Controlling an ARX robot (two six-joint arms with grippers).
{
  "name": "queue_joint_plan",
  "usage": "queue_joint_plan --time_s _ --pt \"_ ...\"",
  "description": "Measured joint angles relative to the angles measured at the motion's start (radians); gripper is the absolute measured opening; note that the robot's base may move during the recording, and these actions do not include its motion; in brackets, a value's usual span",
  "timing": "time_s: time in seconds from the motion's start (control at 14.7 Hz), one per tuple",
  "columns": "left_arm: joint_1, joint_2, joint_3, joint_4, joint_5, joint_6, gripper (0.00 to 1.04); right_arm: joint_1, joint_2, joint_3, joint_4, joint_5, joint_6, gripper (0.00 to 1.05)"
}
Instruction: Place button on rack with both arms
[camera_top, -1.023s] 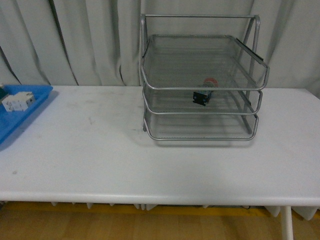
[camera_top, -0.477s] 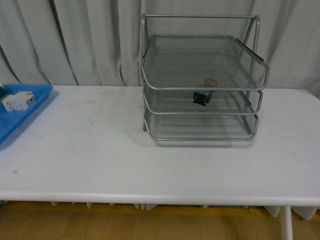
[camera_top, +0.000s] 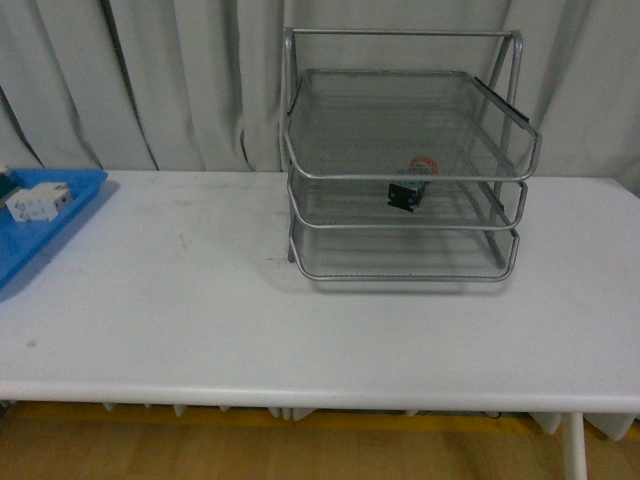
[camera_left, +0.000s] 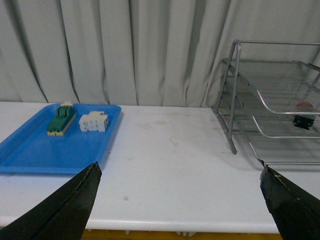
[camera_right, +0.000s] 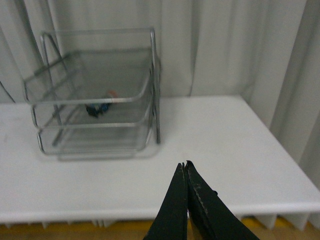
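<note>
The silver three-tier wire rack (camera_top: 404, 160) stands at the back of the white table. The button (camera_top: 408, 186), red cap and dark body, lies in the rack's middle tier near its front rim. It also shows in the left wrist view (camera_left: 304, 117) and the right wrist view (camera_right: 100, 106), inside the rack (camera_left: 270, 100) (camera_right: 95, 95). Neither arm shows in the front view. My left gripper (camera_left: 180, 172) is open and empty over the table's front edge. My right gripper (camera_right: 184, 165) is shut and empty, held back near the table's front right edge.
A flat blue tray (camera_top: 40, 225) sits at the table's left end with a white block part (camera_top: 36, 203). In the left wrist view the tray (camera_left: 55, 145) holds a green rectangular switch (camera_left: 61, 119) and the white block (camera_left: 94, 121). Grey curtains hang behind.
The front view has shifted slightly; the button and the rack have not moved.
</note>
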Motion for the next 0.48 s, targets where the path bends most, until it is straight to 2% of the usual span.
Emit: queue_joint_plan --time_s 0.07,0.48 --pt "0.000 0.000 0.000 0.000 0.001 0.000 0.98 0.000 -0.072 0.000 -0.014 0.002 0.000 0.02" --pt "0.000 0.000 0.000 0.000 0.000 0.000 0.98 0.000 -0.070 0.000 -0.025 0.002 0.000 0.02"
